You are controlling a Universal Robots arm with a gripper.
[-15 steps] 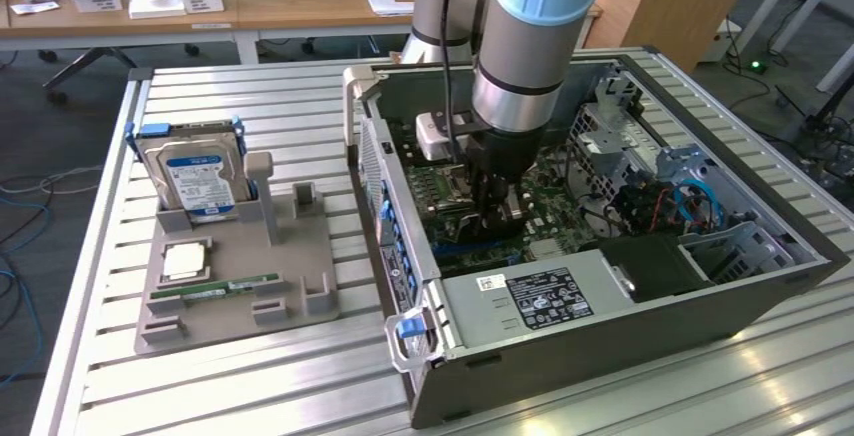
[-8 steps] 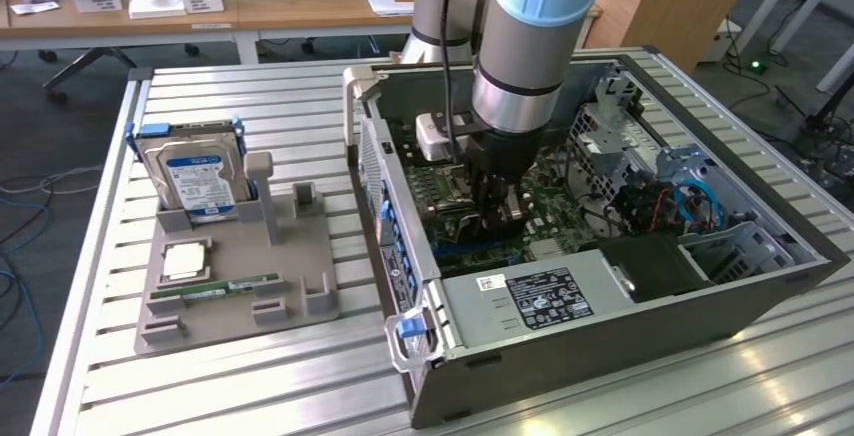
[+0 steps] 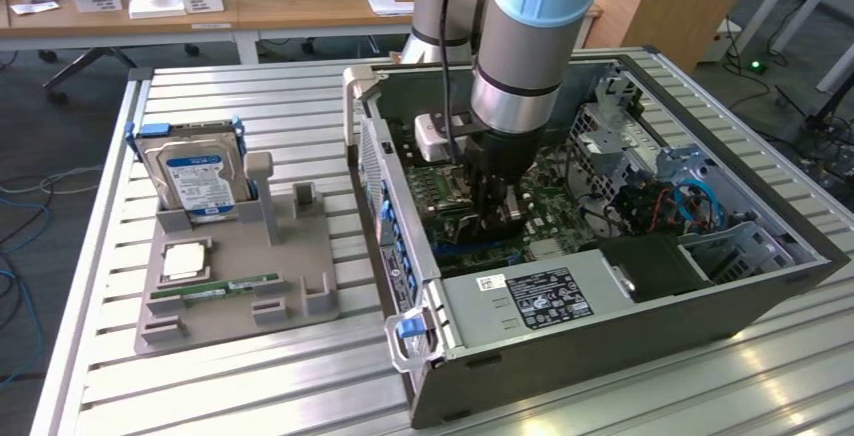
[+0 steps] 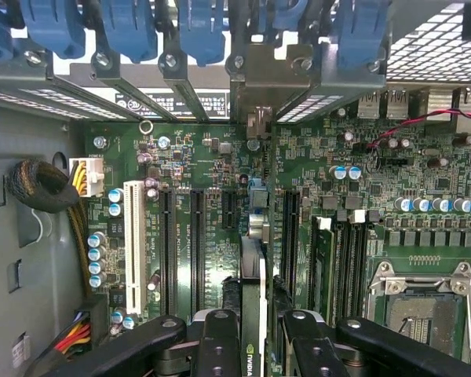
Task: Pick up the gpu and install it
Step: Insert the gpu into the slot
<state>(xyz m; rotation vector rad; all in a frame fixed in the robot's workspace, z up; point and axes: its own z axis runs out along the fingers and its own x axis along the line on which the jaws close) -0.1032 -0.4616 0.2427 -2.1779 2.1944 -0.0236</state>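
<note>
The fingers (image 4: pixel 251 330) hold the gpu (image 4: pixel 252 271) on edge, low inside the open computer case (image 3: pixel 747 286) over the motherboard (image 4: pixel 204 165), so I think it must stay straight above its slot.

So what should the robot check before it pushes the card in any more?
1. Card held: ok. The gripper is shut on the gpu, which stands on edge between its jaws.
2. Card over the motherboard: ok. It sits among the long black slots.
3. Card fully down in its slot: cannot tell, the contact edge is hidden.
4. Bracket end lined up with the rear opening under the blue clips: cannot tell.
5. Arm inside the open computer case: ok, the gripper is down over the board.
6. Other parts out of the way: ok. The hard drive and memory stick sit on the grey holder outside.
</note>
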